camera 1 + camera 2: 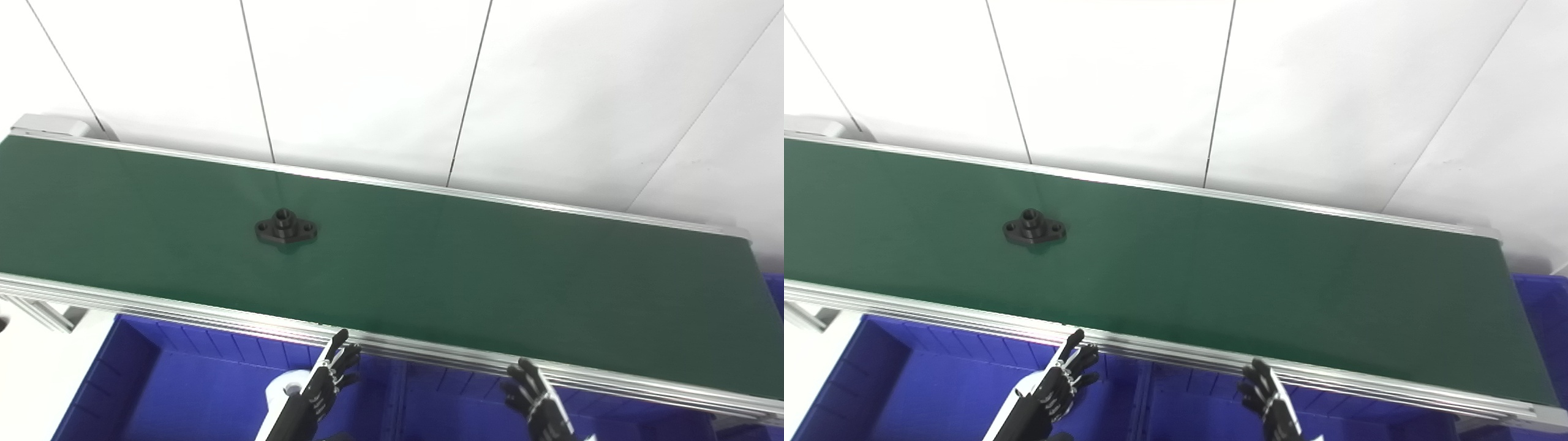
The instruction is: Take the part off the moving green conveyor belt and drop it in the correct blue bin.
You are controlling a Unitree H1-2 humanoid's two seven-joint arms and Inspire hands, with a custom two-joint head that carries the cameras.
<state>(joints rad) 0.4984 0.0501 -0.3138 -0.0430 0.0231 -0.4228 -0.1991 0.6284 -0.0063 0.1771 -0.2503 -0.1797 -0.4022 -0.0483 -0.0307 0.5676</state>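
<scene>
Left eye view: the black flanged part (pixel 286 227) lies on the green conveyor belt (pixel 490 275), towards its left end. Below the belt's near aluminium rail (pixel 429 352), the left hand (pixel 331 376) and right hand (pixel 533 395) hover above the blue bins (pixel 184 392), fingers spread apart, holding nothing, both well apart from the part.

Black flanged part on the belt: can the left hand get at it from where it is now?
Probably yes. The left hand is open, low by the belt's near rail, and the black part lies alone on bare green belt with nothing between.
</scene>
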